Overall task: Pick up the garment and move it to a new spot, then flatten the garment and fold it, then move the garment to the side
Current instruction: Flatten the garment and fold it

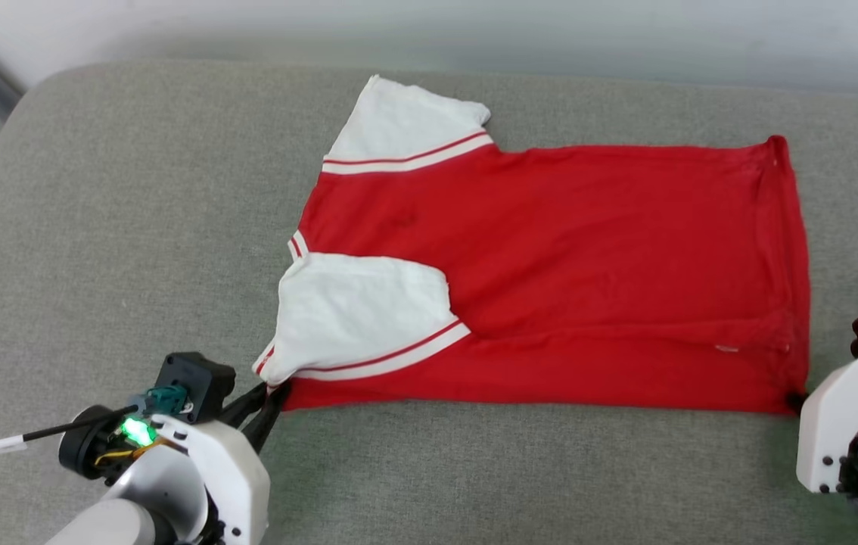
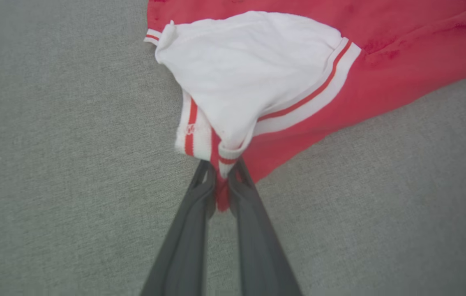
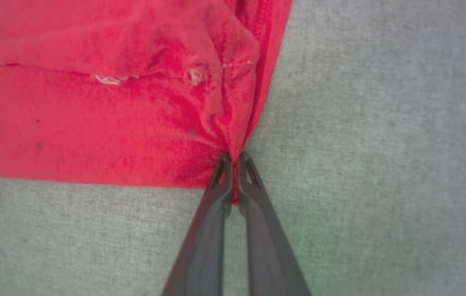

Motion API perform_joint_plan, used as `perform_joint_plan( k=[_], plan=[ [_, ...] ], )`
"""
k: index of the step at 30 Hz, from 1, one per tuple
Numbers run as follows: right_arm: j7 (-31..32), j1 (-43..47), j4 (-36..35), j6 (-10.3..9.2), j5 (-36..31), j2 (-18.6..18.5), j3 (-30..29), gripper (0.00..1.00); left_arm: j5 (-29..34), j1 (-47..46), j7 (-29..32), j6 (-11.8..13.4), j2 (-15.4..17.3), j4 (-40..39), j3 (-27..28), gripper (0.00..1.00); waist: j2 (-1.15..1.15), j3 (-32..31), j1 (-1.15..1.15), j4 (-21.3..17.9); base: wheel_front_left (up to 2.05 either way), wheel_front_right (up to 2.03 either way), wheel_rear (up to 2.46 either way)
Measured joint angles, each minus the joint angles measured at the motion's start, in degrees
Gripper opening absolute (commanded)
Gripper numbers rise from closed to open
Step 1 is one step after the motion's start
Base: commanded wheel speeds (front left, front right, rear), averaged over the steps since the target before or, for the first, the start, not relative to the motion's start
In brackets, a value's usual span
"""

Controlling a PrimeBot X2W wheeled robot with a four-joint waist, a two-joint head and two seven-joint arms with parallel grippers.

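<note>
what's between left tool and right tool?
Only the garment's near red edge, running from the left tool to the right tool, each shut on a corner; seen in the head view.

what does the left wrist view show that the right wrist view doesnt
Left wrist view, not the right wrist view: the white sleeve of the shirt, its red-and-white striped trim, and the left gripper shut on the striped edge at the sleeve's end.
Right wrist view, not the left: the puckered hem corner with the right gripper shut on it, and a bit of white stitching on the red cloth.
Both: red shirt cloth lying on the grey cushion, with a gripper pinching one corner.
</note>
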Motion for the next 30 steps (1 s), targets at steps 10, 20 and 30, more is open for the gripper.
perform_joint_plan(
  k=[10,20,30],
  plan=[
    [4.3,6.6,-7.4,0.02,2.7,-4.3,-0.8,0.00,-2.2,5.7,2.9,0.0,3.7,-0.6,-1.4,0.00,0.00,-5.1,0.00,-1.5,0.00,0.00,0.00],
    [10.7,16.3,-14.9,0.04,3.5,-5.2,-4.9,0.00,-5.3,12.8,3.6,0.8,4.1,-2.1,-3.5,0.00,0.00,-6.8,0.00,-2.7,0.00,0.00,0.00],
    [5.3,16.9,-9.4,0.01,3.0,-3.2,-4.2,1.00,-3.2,12.4,-0.1,-2.0,0.4,5.1,-6.0,1.00,0.00,-7.1,0.00,-2.6,0.00,0.00,0.00]
  ],
)
